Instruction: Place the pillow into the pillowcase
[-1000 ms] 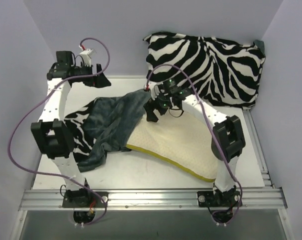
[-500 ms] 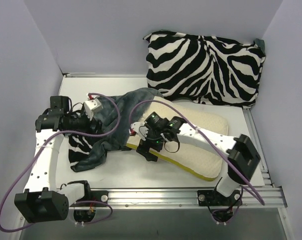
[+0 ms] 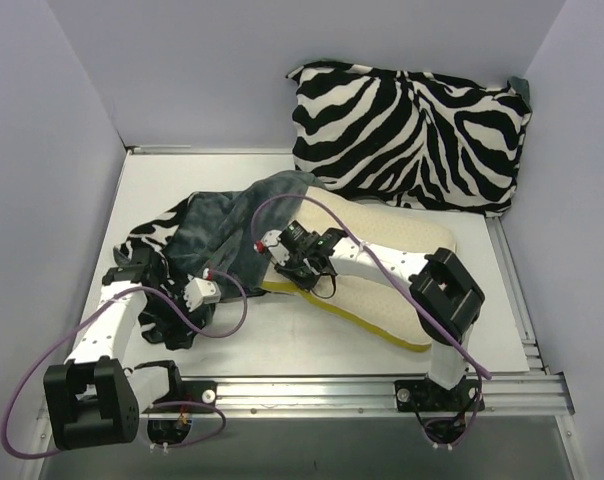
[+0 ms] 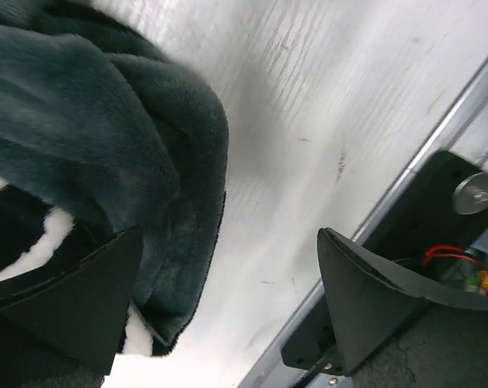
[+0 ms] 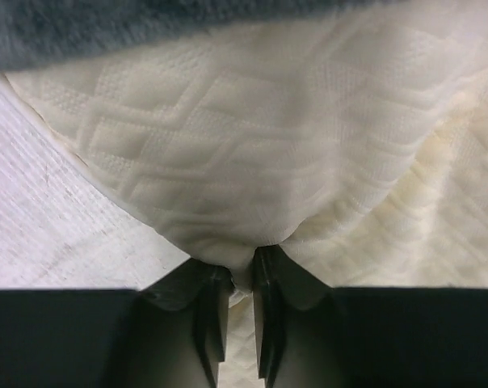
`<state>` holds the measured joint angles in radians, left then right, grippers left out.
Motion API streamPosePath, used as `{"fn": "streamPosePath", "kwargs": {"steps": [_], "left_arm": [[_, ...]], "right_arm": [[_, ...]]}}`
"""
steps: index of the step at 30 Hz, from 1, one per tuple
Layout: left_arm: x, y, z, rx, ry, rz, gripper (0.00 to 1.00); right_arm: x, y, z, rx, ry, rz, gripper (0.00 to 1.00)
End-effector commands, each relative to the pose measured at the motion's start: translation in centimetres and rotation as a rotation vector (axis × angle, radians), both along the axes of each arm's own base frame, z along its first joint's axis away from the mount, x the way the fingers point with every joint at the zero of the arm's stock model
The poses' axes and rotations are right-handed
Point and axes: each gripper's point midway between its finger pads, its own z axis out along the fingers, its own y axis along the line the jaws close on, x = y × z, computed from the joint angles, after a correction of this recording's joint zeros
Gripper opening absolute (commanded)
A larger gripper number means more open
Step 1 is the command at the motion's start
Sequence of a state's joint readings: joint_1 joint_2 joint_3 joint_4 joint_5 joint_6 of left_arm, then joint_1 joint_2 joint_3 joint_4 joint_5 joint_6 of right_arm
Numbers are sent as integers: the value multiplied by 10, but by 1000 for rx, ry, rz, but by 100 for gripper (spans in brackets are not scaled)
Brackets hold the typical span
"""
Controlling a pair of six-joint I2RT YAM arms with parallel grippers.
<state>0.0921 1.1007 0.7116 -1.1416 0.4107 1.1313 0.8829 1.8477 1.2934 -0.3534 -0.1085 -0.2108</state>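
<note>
Newly closed right claw [image 5: 240, 273] pinching pillow [image 5: 252, 162] edge, pillowcase [image 3: 222, 225] overlapping pillow

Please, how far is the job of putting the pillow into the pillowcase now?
Early stage. Done: nothing clearly; most of the pillow lies bare, only one end under the pillowcase. In hand: the right gripper pinches the pillow's edge; the left gripper is open beside the pillowcase. Left: sliding the pillow inside.

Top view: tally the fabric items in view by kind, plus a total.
Cream quilted pillow: 1
Grey-teal and zebra pillowcase: 1
Plump zebra cushion: 1
Total: 3
</note>
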Motion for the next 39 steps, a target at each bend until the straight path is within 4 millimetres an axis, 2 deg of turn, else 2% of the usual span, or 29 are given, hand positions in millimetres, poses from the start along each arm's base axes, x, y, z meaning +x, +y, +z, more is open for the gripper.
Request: {"fn": "streamPosePath", "kwargs": {"steps": [1, 3, 5, 7, 9, 10, 11, 13, 14, 16, 17, 18, 19, 20, 22, 23, 25, 27, 28, 29, 31, 32, 33, 34, 35, 36, 37, 38, 39], "left_arm": [[25, 14, -21, 96, -108, -90, 97], [36, 15, -36, 126, -137, -84, 95], [51, 21, -44, 174, -179, -68, 90], [53, 28, -55, 215, -168, -73, 72], [63, 44, -60, 294, -171, -73, 47], [68, 56, -58, 318, -179, -72, 24], [70, 65, -54, 327, -174, -59, 18], [91, 80, -36, 315, -214, -84, 5], [84, 96, -33, 302, -173, -47, 3], [105, 114, -6, 282, -238, -84, 0], [99, 124, -3, 256, -200, -68, 0], [102, 125, 3, 236, -215, -111, 2], [114, 130, 20, 236, -245, -123, 12], [105, 122, 23, 186, -201, -135, 47], [116, 100, 44, 73, -277, -154, 64], [116, 88, 64, 25, -313, -172, 71], [117, 52, 84, -65, -376, -255, 71], [104, 20, 98, -108, -394, -297, 69], [96, -12, 101, -154, -393, -388, 68], [85, -32, 108, -186, -418, -430, 67], [55, -81, 101, -266, -356, -534, 64], [58, -99, 107, -274, -437, -572, 63], [46, -109, 91, -292, -382, -534, 62], [35, -130, 86, -307, -400, -613, 60], [54, -146, 96, -308, -557, -634, 60], [51, -144, 68, -253, -536, -595, 61], [54, -155, 66, -236, -592, -625, 61], [59, -178, 71, -257, -697, -681, 61], [63, -182, 64, -217, -726, -676, 61]], "right_arm": [[34, -10, 19, -1, -110, -81, 12], [35, -11, 27, 4, -124, -80, 0], [36, -14, 31, 8, -126, -80, 0], [37, -19, 37, 5, -130, -78, 0], [37, -25, 41, 8, -126, -80, 0], [37, -26, 43, 9, -127, -77, 0], [36, -29, 44, 8, -129, -65, 0], [40, -36, 43, 2, -127, -75, 0], [42, -38, 43, 6, -124, -82, 0], [46, -42, 45, 16, -116, -103, 0], [48, -44, 44, 17, -110, -111, 0], [47, -42, 44, 30, -99, -114, 0], [49, -41, 46, 46, -91, -114, 0], [49, -38, 48, 62, -84, -113, 0], [43, -28, 50, 120, -27, -95, 0], [43, -22, 54, 143, -17, -88, 0], [33, -10, 58, 207, 61, -62, 0], [32, -2, 63, 243, 100, -60, 0], [27, 4, 66, 280, 144, -50, 0], [28, 6, 65, 289, 161, -58, 0], [30, 12, 75, 330, 181, -57, 0], [32, 13, 76, 344, 195, -62, 0], [34, 15, 80, 351, 191, -59, 0], [35, 16, 83, 355, 189, -52, 0], [37, 15, 81, 347, 186, -47, 0], [38, 14, 81, 342, 185, -46, 0], [39, 13, 82, 341, 185, -44, 0], [40, 12, 79, 334, 191, -38, 0], [40, 11, 80, 333, 196, -39, 0]]}}
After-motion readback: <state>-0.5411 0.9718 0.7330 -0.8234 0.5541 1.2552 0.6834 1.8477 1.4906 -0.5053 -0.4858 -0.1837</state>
